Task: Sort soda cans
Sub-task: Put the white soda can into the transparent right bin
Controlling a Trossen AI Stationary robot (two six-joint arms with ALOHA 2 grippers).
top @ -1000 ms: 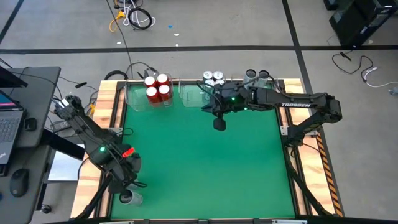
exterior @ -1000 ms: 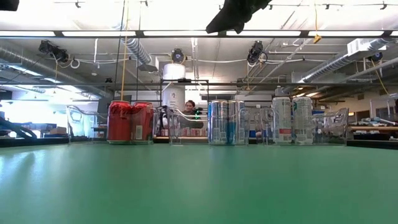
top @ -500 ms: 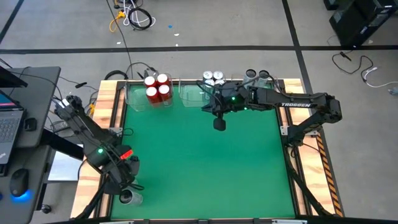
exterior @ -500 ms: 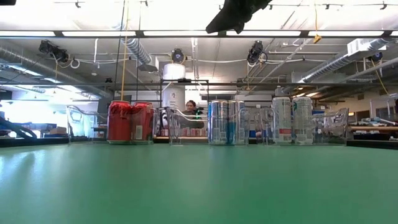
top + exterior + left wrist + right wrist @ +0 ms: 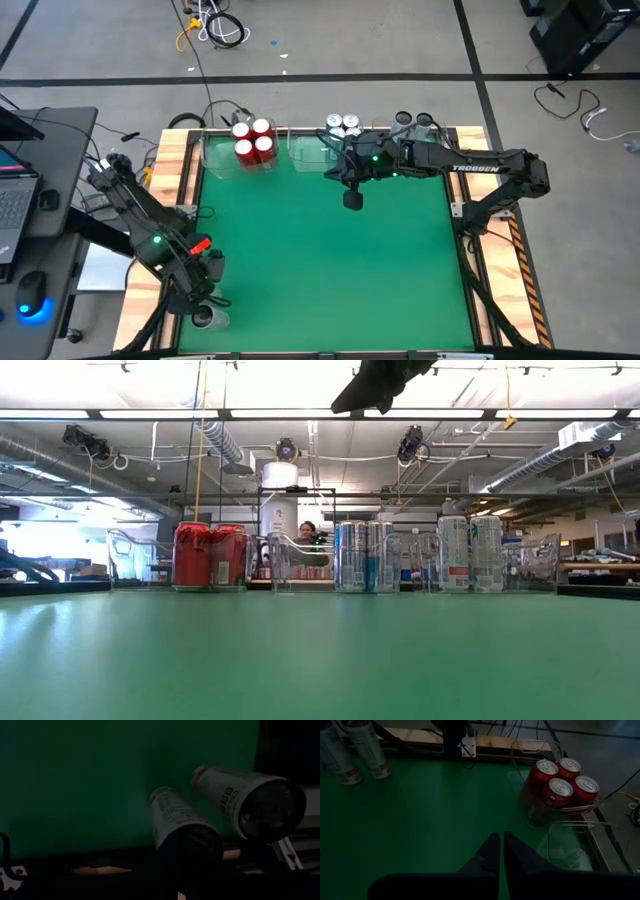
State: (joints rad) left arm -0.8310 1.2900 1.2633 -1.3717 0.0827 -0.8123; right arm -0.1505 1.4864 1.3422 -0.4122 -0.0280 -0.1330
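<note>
Right end effector (image 5: 497,851) closed midair; left end effector (image 5: 203,295) raised at corner.

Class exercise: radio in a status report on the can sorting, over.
Right gripper shut, empty, above the mat near the bins. Left gripper at two grey cans at the near-left corner. Four red cans binned. Nothing blocking.

Scene: a very dark picture is given, with the green desk (image 5: 100,785) filling most of it.
Cans: two pale grey cans are seen, the nearer can (image 5: 177,817) and the farther can (image 5: 245,795), side by side, apart.
Markings: small printed text and a red band are shown on each.
Edge: a wooden strip (image 5: 100,869) is lit beside the green.
</note>
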